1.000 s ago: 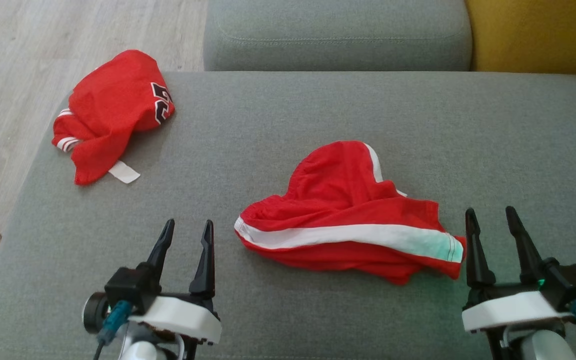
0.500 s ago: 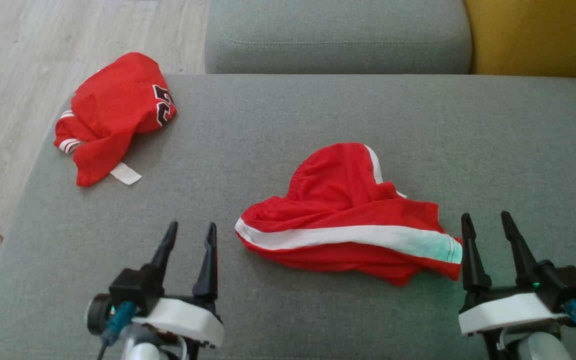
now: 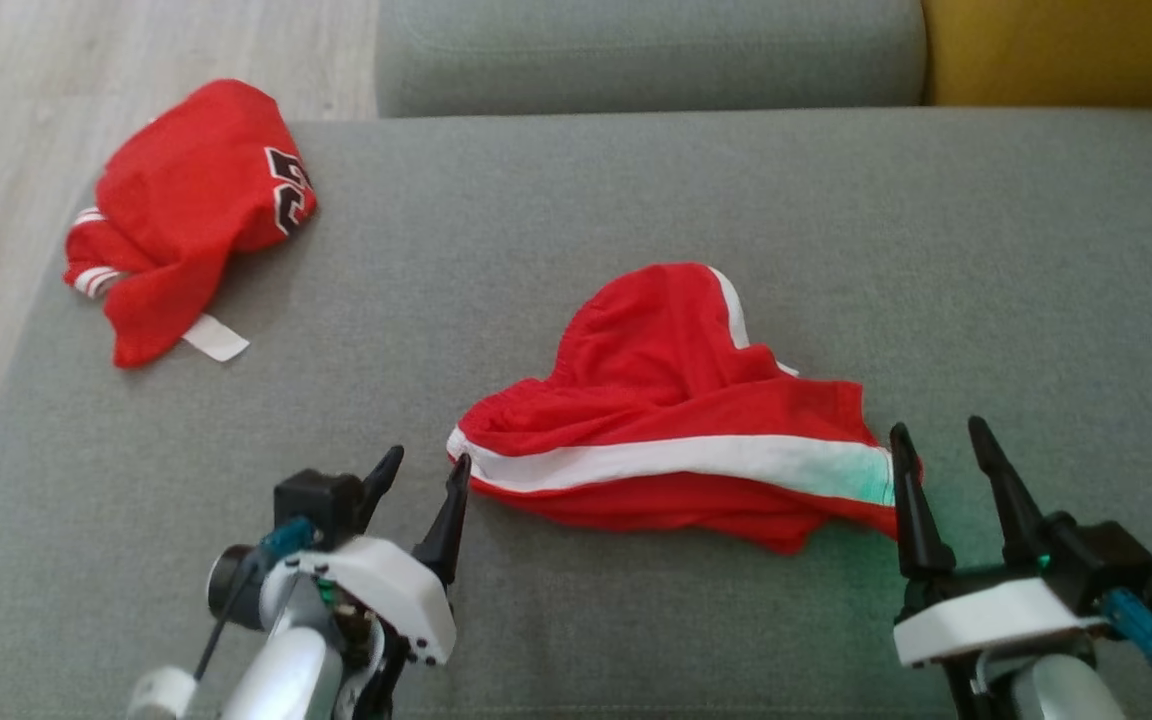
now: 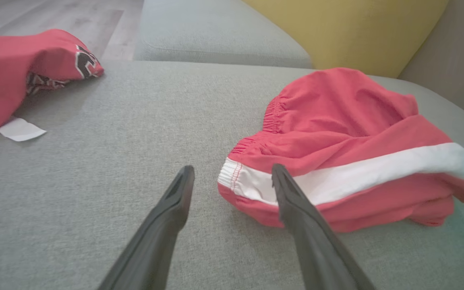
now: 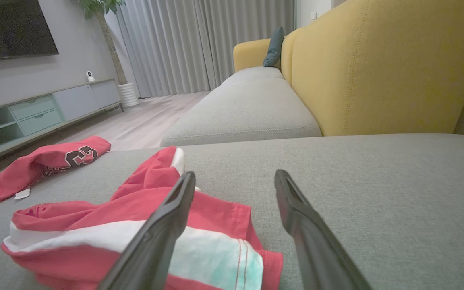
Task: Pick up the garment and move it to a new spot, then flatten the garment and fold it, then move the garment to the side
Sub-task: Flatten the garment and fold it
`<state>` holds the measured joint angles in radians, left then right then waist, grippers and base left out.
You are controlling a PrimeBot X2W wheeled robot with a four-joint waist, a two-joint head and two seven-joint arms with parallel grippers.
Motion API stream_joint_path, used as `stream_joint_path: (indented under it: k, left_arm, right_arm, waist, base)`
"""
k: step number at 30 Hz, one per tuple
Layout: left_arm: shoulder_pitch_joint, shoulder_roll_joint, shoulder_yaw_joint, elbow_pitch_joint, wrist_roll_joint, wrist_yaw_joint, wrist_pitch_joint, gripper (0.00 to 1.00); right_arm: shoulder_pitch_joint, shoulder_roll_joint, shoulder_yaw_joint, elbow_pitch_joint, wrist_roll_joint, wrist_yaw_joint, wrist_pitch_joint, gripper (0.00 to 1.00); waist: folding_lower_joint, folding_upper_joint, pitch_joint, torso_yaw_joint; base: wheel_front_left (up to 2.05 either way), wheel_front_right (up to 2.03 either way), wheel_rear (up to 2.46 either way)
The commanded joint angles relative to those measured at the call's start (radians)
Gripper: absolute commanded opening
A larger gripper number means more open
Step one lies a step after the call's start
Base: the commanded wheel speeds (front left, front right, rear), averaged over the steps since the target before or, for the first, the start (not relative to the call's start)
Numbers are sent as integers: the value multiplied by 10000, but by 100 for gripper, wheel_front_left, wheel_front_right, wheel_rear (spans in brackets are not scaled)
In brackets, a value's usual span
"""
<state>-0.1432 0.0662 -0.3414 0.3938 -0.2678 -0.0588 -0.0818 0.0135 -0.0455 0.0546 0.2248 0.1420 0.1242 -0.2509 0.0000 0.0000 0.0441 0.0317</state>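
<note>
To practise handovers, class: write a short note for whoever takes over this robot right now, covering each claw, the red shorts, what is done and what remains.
Left claw: open, empty, at the waistband end of the red shorts.
Right claw: open, empty, at the shorts' opposite end; contact unclear.
Shorts: crumpled in the middle of the grey sofa seat; a red jersey lies at its far left corner.
Done: nothing visible; the shorts are not gripped.
Left: grasp, move to a new spot, flatten, fold, set aside.
</note>
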Motion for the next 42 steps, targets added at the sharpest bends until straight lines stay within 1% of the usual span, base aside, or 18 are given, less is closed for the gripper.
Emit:
stream_joint_path:
  k: [1,8,16,24,25,26,29,32,35,38,40,41,42]
  left_arm:
    - [-571,177,313,-125,-74,-66,56,100]
    - [-1351,335,223,740,-103,-215,254,100]
    - [-1864,442,-96,1225,-90,-413,331,100]
    - [-2182,454,-336,1620,-189,-516,268,100]
    - [-2202,456,-362,1651,-197,-524,252,90]
    - [-2212,459,-389,1675,-202,-529,236,84]
    - [-2206,467,-473,1675,-223,-544,201,78]
    - [-2144,514,-534,1565,-254,-557,168,82]
    - [-2014,581,-543,1365,-314,-559,123,88]
    - [-1830,633,-543,1118,-392,-542,153,88]
    - [-1702,654,-552,973,-473,-544,243,82]
    - [-1653,671,-559,911,-504,-545,289,76]
    - [-1611,687,-564,864,-535,-546,337,67]
  right_arm:
    - [-532,-47,232,-286,-54,65,-109,100]
    - [-712,-47,332,-294,-122,65,-109,100]
    - [-855,-47,384,-251,-143,65,-109,100]
    - [-976,-47,417,-199,-146,65,-109,100]
    - [-981,-47,413,-200,-147,65,-109,100]
    - [-984,-47,411,-201,-148,65,-109,100]
    - [-985,-47,385,-202,-153,65,-109,100]
    - [-966,-47,354,-201,-178,65,-109,100]
    - [-919,-47,312,-152,-255,65,-109,100]
    - [-859,-47,249,-61,-374,65,-107,100]
    - [-814,-47,222,-37,-430,65,-98,100]
    - [-802,-47,199,-25,-456,65,-98,100]
    - [-799,-47,176,-13,-477,65,-96,100]
  waist:
    - [0,0,154,-106]
    - [0,0,594,-338]
    - [0,0,832,-454]
    - [0,0,956,-555]
    - [0,0,964,-562]
    - [0,0,968,-567]
    - [0,0,968,-565]
    - [0,0,957,-550]
    - [0,0,942,-517]
    - [0,0,932,-476]
    - [0,0,926,-456]
    - [0,0,922,-451]
    - [0,0,919,-452]
  base:
    - [0,0,0]
    - [0,0,0]
    - [0,0,0]
    - [0,0,0]
    - [0,0,0]
    - [0,0,0]
    - [0,0,0]
    - [0,0,0]
    - [0,0,0]
    - [0,0,0]
    - [0,0,0]
    - [0,0,0]
    - [0,0,0]
